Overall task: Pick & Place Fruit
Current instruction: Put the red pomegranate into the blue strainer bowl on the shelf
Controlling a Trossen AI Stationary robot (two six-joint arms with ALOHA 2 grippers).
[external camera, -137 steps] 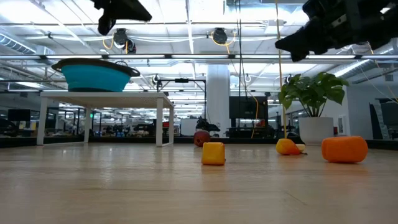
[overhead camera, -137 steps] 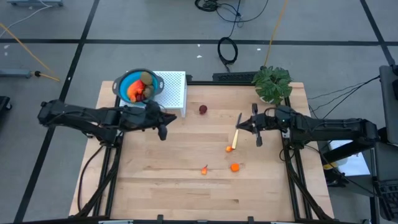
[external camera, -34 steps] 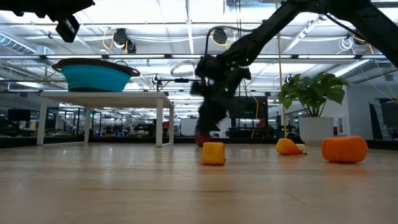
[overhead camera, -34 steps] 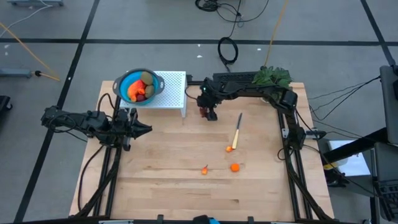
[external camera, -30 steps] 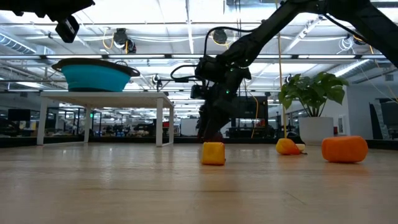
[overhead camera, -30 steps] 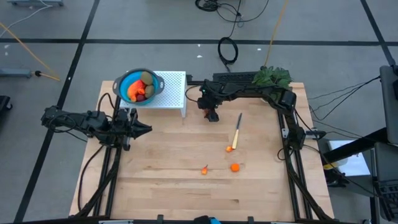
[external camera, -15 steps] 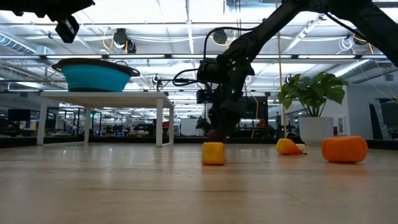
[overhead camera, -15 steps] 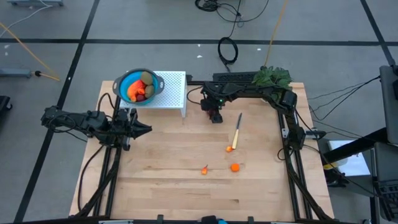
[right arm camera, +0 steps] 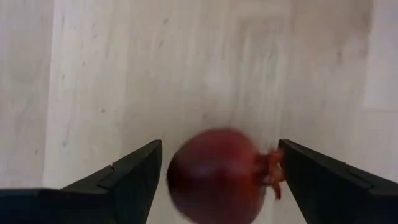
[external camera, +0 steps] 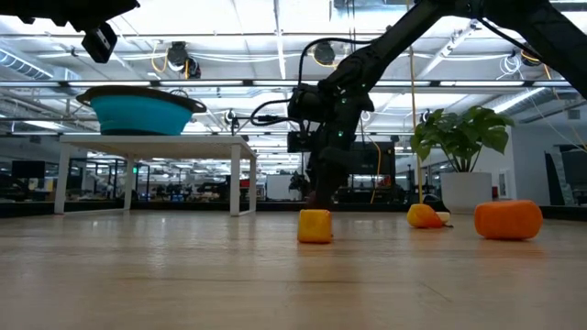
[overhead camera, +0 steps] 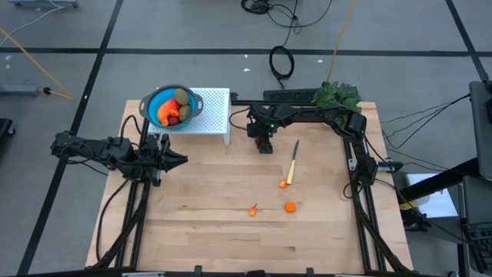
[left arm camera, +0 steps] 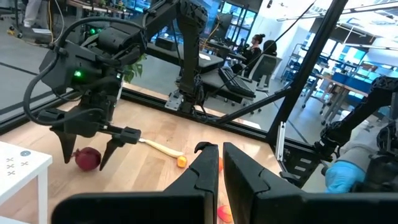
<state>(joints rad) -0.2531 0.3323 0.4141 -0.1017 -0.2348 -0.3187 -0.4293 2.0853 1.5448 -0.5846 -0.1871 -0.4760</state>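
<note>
One dark red ball [right arm camera: 214, 174] sits between the wide-open fingers of the right gripper [right arm camera: 217, 180], on the table [overhead camera: 215, 231] near its far edge, just off the white stand [overhead camera: 219, 115]. It looks round, so if one finger touches first as they close, it could roll clear; a shallow squeeze could also pop it out on the lift to the blue bowl [overhead camera: 194, 105], which stands on that stand at the far left corner with several fruits already inside. Three small orange pieces [overhead camera: 290, 206] lie toward the table's middle, and one yellow-handled knife [overhead camera: 293, 162] lies beside the right gripper. One left gripper [overhead camera: 178, 160], fingers shut on nothing, waits over the left edge.
</note>
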